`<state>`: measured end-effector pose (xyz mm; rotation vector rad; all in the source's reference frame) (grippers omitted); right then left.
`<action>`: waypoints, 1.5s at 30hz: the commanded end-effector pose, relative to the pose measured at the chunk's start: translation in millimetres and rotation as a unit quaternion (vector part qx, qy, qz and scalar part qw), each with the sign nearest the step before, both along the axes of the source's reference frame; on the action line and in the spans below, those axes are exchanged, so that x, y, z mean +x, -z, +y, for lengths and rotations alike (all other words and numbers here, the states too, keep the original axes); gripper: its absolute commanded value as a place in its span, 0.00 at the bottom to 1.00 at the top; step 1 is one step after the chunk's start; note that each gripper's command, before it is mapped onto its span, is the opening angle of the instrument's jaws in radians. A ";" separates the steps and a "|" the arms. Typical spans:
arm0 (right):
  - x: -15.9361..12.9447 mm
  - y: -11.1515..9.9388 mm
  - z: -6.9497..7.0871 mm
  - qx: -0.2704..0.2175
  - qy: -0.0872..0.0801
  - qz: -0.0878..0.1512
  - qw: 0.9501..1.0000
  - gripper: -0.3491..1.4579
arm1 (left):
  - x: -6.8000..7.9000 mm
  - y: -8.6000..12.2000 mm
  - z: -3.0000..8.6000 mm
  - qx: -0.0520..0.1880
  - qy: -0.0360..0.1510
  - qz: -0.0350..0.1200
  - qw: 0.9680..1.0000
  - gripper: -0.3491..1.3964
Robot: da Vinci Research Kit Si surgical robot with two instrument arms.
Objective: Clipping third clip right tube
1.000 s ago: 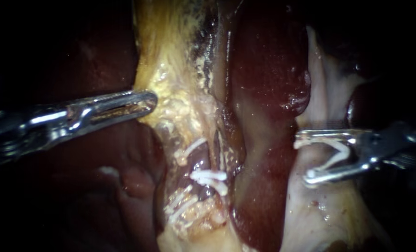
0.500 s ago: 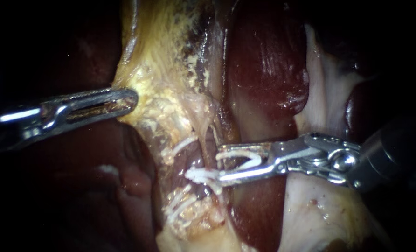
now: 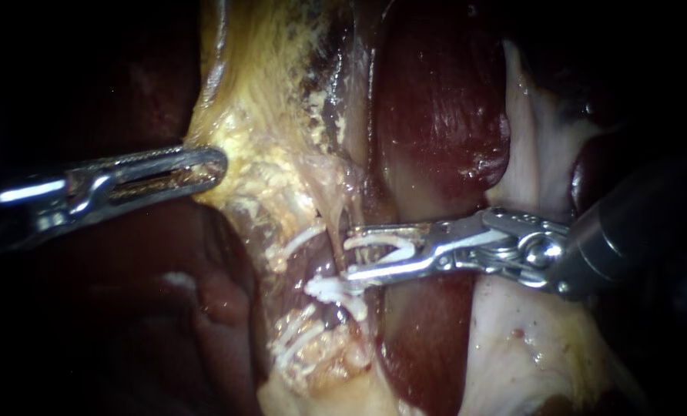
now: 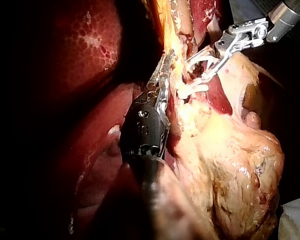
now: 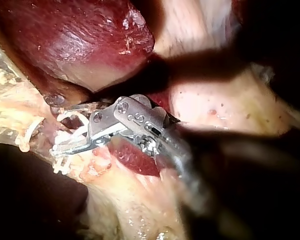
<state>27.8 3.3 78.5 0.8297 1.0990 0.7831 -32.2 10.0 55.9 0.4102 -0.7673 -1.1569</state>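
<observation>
The right instrument (image 3: 350,252) holds a white clip (image 3: 382,243) between part-spread jaws at the tube (image 3: 336,223); the left instrument (image 3: 219,164) pinches yellowish tissue (image 3: 259,154)

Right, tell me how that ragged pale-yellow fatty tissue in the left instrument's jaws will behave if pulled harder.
The ragged pale-yellow fatty tissue is probably floppy: it stretches in strands toward my left instrument. Its wet sheen suggests slipperiness. Its crumbly flecks hint it may tear.
</observation>
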 end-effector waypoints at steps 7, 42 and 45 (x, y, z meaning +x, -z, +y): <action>1.1 -0.5 -0.1 0.000 0.002 0.002 1.000 0.50 | 0.0 0.0 0.0 0.000 0.000 0.000 1.000 0.00; 3.1 2.2 0.9 0.062 0.002 0.102 0.993 0.43 | 0.1 0.1 0.0 0.000 0.000 0.000 1.000 0.00; 3.0 2.0 1.0 0.065 0.000 0.100 0.993 0.35 | 0.1 0.1 0.0 0.000 0.000 0.000 1.000 0.00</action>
